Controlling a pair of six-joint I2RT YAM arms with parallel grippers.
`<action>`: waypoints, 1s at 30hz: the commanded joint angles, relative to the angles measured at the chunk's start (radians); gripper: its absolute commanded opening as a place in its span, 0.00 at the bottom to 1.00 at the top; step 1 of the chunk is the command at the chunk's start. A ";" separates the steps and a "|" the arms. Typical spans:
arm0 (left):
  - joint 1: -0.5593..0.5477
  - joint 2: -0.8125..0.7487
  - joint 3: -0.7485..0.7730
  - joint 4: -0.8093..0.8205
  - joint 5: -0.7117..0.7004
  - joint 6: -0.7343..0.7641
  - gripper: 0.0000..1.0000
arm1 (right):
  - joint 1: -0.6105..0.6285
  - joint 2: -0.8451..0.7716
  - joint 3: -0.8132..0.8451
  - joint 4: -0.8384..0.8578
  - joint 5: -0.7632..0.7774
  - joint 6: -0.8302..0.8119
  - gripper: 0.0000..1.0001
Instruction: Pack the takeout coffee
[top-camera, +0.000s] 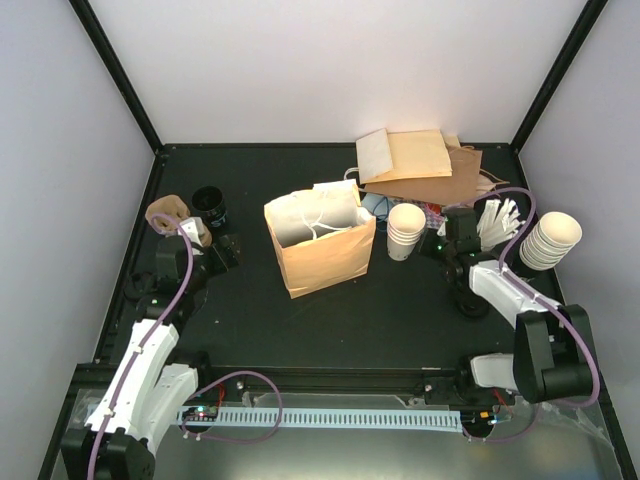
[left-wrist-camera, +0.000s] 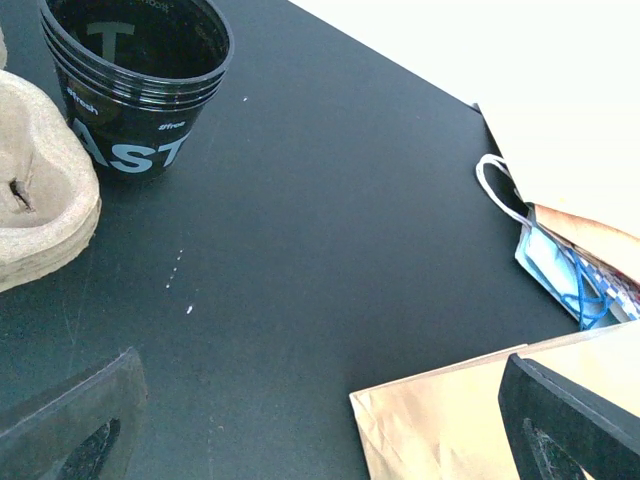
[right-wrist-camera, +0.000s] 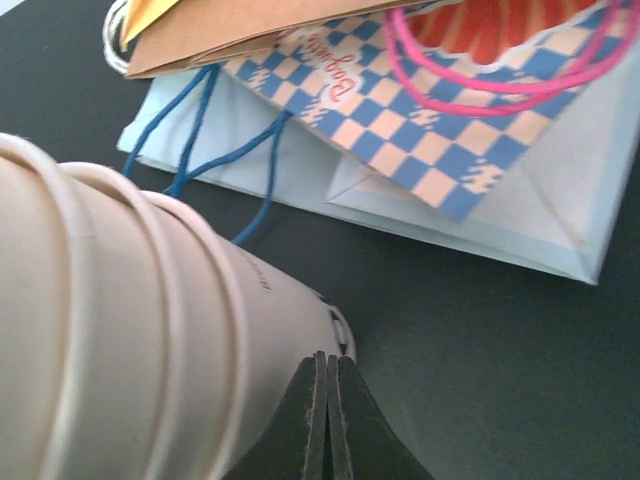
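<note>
The cups, trays and bag for the takeout coffee are in view. An open brown paper bag (top-camera: 320, 250) stands upright mid-table, with its white lining and handles showing; one of its corners (left-wrist-camera: 455, 420) appears in the left wrist view. My left gripper (top-camera: 224, 250) is left of the bag, open (left-wrist-camera: 320, 445) over bare black table with nothing between its fingers (left-wrist-camera: 70, 420). My right gripper (top-camera: 438, 245) is shut (right-wrist-camera: 327, 362) on nothing, its tips close beside a stack of lidless cream cups (right-wrist-camera: 120, 330). I cannot tell whether they touch.
A stack of black printed cups (left-wrist-camera: 135, 80) and brown pulp trays (left-wrist-camera: 40, 200) stand at the left. Flat paper bags (top-camera: 420, 160), one of them checkered (right-wrist-camera: 400, 120), lie at the back right. A second stack of cream cups (top-camera: 552, 240) and white pieces (top-camera: 500, 222) sit far right.
</note>
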 joint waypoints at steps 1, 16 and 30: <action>0.014 0.006 -0.003 0.042 0.027 0.013 0.99 | -0.006 0.045 0.032 0.064 -0.133 -0.015 0.01; 0.026 0.004 0.002 0.043 0.038 0.025 0.99 | -0.008 0.068 0.083 -0.135 0.326 0.022 0.01; 0.029 -0.001 -0.002 0.077 0.093 0.013 0.99 | -0.027 0.241 0.223 -0.307 0.495 -0.002 0.01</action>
